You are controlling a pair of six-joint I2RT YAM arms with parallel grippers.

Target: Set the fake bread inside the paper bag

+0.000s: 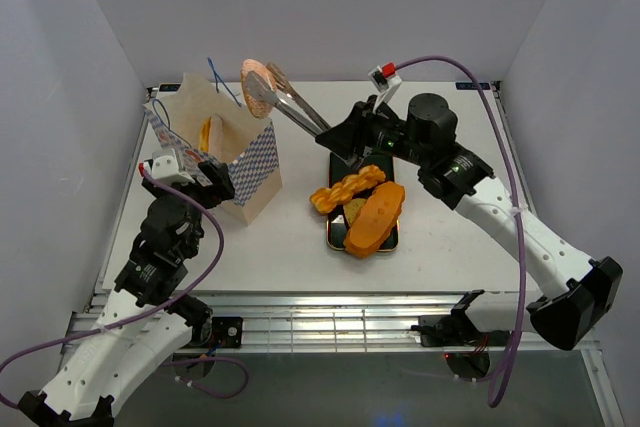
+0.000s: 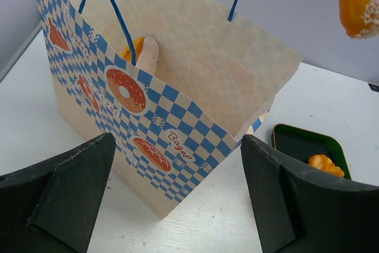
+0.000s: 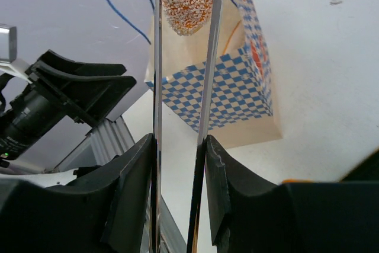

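The right gripper (image 3: pixel 180 146) squeezes silver tongs (image 1: pixel 300 109) that pinch the round bread slice (image 1: pixel 258 87) over the paper bag (image 1: pixel 255 167), at its far right corner. The bag's mouth is down and left.

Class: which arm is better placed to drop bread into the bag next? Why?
Right. The right hand clamps the tongs, which hold the round slice high beside the paper bag. The left hand is open, empty.
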